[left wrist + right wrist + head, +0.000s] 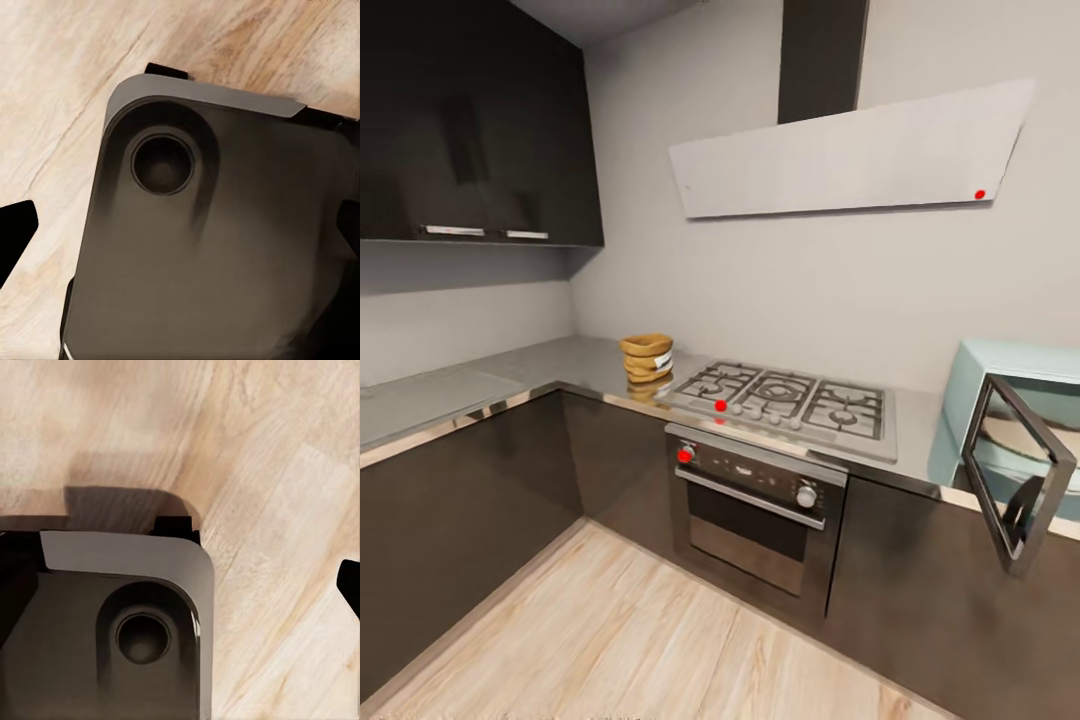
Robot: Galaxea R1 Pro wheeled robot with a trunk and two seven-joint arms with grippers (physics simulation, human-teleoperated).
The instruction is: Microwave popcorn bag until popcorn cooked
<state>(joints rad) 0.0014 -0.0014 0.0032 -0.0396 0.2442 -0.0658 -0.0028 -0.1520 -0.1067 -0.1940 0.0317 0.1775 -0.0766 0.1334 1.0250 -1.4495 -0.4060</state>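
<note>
Head view: microwave (pixel 988 400) door open; popcorn bag (pixel 647 358) on countertop (pixel 575 362).

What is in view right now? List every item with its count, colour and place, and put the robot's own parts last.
popcorn bag: one, tan-brown, upright on the countertop left of the hob
countertop: one, glossy grey, running along both walls over dark cabinets
microwave: one, pale mint-blue, at the countertop's right end, door swung open
gas hob: one, grey with dark grates, set in the countertop
built-in oven: one, dark with knobs, below the hob
extractor hood: one, pale grey, on the wall above the hob
upper cabinets: dark, upper left wall
floor: light wood planks
robot base: dark, rounded corners, over the floor in both wrist views
</note>
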